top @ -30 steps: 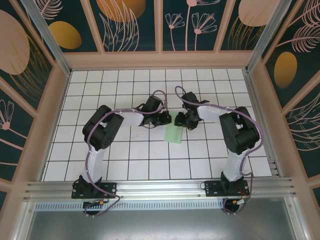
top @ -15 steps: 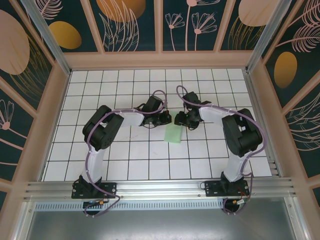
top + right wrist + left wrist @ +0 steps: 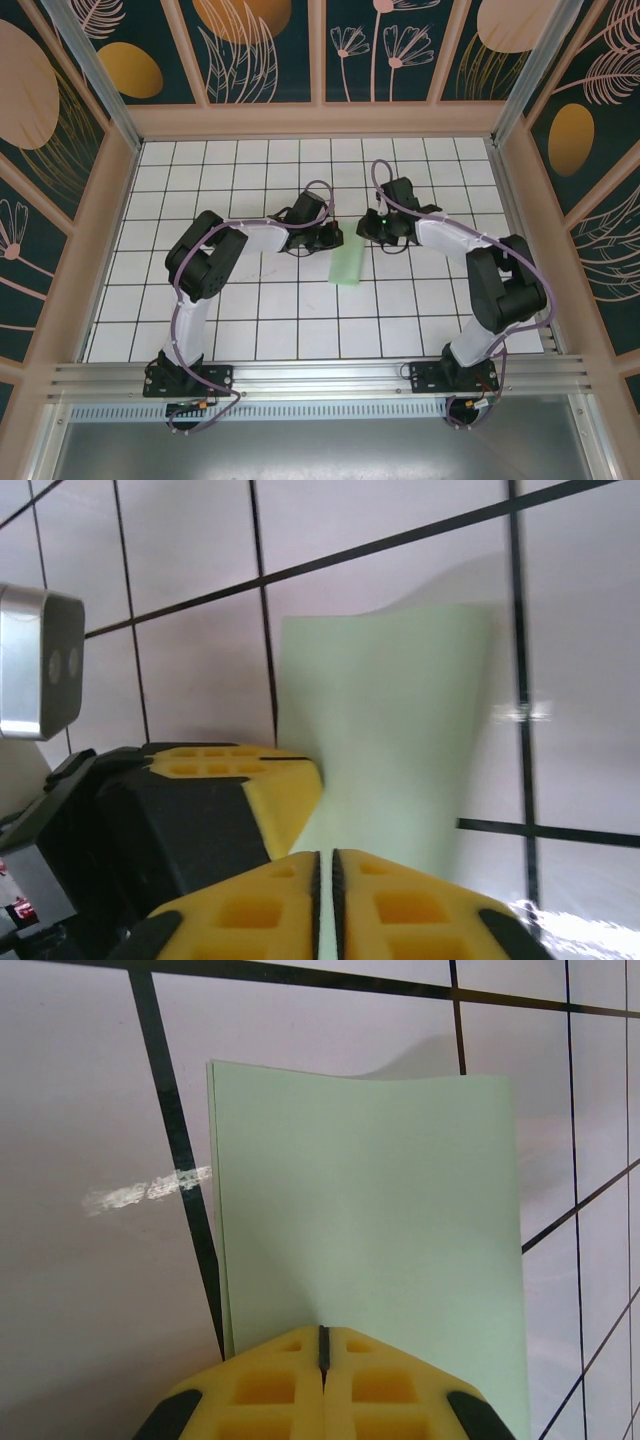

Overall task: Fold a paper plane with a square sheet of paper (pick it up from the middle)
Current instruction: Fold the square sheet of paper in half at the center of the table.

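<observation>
So progress-wise this is barely off the starting line imo. Nearest to the arm bases, the square sheet of paper (image 3: 346, 266) lies around the middle of the white gridded tabletop (image 3: 250, 300), and from above it's a narrow pale green strip, not a square. In the left wrist view its left edge looks doubled, so I'd say the first fold in half is in. What's left, as far as I can judge, is everything that makes it a plane: no pointed nose, no wings, no dart shape. At the strip's far end are both arms. The left end effector (image 3: 322, 1360) is clenched, yellow tips pressed together with just a dark slit between them, and the paper runs out from under it. The right end effector (image 3: 326, 890) is nearly shut but still slightly open, tips right at the paper's edge, just beside one of the left one's fingers (image 3: 285, 795), which sits against the sheet. Hard-to-see stuff: both sets of tips cover the bit of paper right below them, so I can't tell whether the left one is pinching a layer or just pressing on it. The paper's free edge bows up and throws a shadow, so it isn't flat. Any fainter creases don't show, and from above the arms' dark bodies hide the strip's far end.
</observation>
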